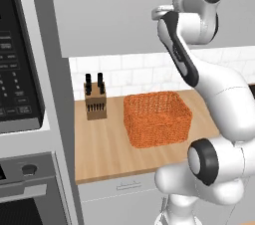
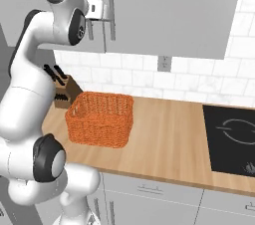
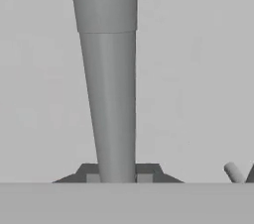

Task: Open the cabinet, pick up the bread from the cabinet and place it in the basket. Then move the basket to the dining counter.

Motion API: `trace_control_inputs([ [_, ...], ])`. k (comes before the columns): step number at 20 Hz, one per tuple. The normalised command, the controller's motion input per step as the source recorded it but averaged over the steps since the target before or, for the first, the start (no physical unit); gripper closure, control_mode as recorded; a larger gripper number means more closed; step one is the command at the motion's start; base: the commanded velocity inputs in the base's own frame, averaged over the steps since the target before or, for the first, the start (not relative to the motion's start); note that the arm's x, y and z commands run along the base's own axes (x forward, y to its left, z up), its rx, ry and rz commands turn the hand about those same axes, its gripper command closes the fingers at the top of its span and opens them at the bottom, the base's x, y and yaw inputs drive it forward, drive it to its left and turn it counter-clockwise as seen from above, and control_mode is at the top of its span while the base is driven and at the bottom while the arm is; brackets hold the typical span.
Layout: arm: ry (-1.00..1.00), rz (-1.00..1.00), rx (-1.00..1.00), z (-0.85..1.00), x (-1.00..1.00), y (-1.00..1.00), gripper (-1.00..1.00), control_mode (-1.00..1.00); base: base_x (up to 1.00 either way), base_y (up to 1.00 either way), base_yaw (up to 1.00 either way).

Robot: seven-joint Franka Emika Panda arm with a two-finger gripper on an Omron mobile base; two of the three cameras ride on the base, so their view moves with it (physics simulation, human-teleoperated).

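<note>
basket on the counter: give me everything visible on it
The basket is orange, woven, rectangular with rounded corners, open-topped and looks empty. It sits upright on the light wood counter, right of the knife block with a gap between them, clear of the tile backsplash. Nothing touches it but the counter.

Orange woven basket [image 2: 101, 118] on light wood counter [image 2: 169, 139]; brown knife block [image 1: 95, 101] with black handles beside basket; white square-tile backsplash [image 2: 199, 77] behind basket; light grey cabinet [image 2: 169, 10] above.

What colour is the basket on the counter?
Orange, a woven mesh; the basket shows best in the right base view.
</note>
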Motion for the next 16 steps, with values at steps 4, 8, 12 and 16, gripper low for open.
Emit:
trace_control_inputs([
  [4,0.0,-0.18,-0.01,0.0,-1.0,0.3,1.0,-1.0,0.0,0.0,0.0],
  [8,0.0,-0.03,-0.12,0.0,-1.0,0.56,1.0,-1.0,0.0,0.0,0.0],
  [12,-0.08,0.0,-0.1,0.04,-1.0,0.65,1.0,-1.0,0.0,0.0,0.0],
  [16,-0.05,0.0,-0.07,0.06,-1.0,0.68,1.0,-1.0,0.0,0.0,0.0],
])
